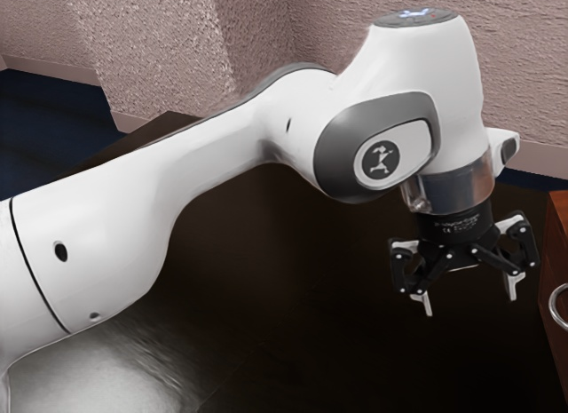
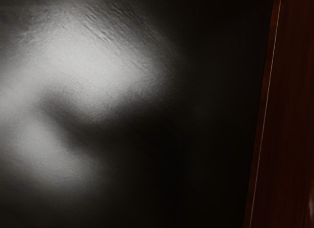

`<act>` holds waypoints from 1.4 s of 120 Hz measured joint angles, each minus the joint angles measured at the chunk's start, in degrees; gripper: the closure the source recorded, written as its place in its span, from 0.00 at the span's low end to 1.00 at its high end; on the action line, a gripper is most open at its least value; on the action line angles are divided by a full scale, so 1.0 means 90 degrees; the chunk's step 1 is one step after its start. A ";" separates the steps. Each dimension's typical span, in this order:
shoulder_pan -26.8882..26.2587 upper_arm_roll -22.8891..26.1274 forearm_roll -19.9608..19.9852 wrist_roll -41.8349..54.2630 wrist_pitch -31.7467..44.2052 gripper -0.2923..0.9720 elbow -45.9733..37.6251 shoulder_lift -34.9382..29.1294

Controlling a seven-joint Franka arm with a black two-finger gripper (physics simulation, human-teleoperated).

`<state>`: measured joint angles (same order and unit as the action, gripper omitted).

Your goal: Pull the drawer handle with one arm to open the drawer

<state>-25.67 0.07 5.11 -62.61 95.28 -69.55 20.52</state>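
Gripper (image 1: 470, 296) is hanging above the dark table (image 1: 266, 342), jaws standing open, holding nothing. Wooden drawer (image 1: 560, 219) is sitting at exterior view's right edge, its metal handle (image 1: 553, 304) near the gripper, not touching.

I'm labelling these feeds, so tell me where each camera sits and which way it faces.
Exterior view: beside the arm, facing across the dark table; shows the white arm and open gripper, with the drawer handle at its right edge.
Wrist view: on the hand, facing down at the table beside the wooden cabinet.
Shared: the table and the wooden cabinet.
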 joint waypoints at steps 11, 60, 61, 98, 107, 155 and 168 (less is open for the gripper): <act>0.0000 0.0011 -0.0026 0.0021 0.0030 0.23 0.0061 0.0048; 0.0001 0.0184 -0.0039 0.0118 0.0080 0.23 0.0489 0.0419; 0.0001 0.0190 -0.0039 0.0120 0.0081 0.23 0.0499 0.0422; -0.0009 0.0394 -0.0027 0.0173 0.0270 0.23 0.0654 0.0611; -0.0009 0.0435 -0.0022 0.0184 0.0342 0.23 0.0655 0.0618; -0.0002 0.0454 0.0003 0.0249 0.0579 0.28 0.0645 0.0702; 0.0001 0.0452 0.0007 0.0277 0.0597 0.33 0.0645 0.0703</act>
<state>-25.66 4.13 5.18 -60.11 100.66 -63.74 26.85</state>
